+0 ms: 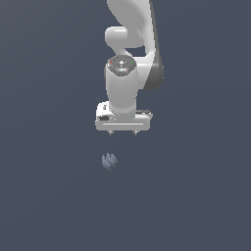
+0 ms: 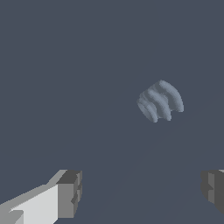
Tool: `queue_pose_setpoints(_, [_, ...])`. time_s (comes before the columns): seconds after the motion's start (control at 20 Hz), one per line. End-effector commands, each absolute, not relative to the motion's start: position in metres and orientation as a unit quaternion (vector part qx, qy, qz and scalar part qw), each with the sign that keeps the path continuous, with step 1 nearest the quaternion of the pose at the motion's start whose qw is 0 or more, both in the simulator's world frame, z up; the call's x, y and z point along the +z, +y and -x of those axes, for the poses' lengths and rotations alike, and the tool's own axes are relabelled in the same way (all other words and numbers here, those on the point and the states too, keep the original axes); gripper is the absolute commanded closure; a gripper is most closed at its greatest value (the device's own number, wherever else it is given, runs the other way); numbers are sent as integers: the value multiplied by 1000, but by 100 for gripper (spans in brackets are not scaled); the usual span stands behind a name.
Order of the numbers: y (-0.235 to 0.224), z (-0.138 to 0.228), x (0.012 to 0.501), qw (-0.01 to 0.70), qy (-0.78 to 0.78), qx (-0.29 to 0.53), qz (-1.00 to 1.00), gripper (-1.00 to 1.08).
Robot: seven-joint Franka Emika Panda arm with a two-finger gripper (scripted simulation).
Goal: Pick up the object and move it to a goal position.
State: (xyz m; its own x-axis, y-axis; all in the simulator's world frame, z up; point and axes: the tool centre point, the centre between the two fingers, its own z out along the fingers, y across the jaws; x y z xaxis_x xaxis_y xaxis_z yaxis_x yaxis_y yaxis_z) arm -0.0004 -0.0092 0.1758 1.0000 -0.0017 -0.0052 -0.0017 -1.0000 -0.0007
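The task is barely begun: the ridged blue-grey object (image 1: 109, 161) lies alone on the dark desk (image 1: 44, 196), untouched. The gripper (image 1: 122, 133) hangs above it, offset a little toward the exterior view's right, its fingers (image 2: 69, 193) spread wide apart and holding nothing. Descent, grasp, lift and carry all remain. No goal marker shows, as far as these flat renders let me judge. No brand, label or writing is readable anywhere.

Arm (image 1: 132, 29) cut off at frame top
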Motion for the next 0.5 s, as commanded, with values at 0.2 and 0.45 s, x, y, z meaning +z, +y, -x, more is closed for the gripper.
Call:
queue_pose_setpoints(0.2, [-13,-1,181,-5,-1,1,1000,-92])
queue_pose_setpoints(0.45, [-19,-1,191,-15,0,-3,1000,-92])
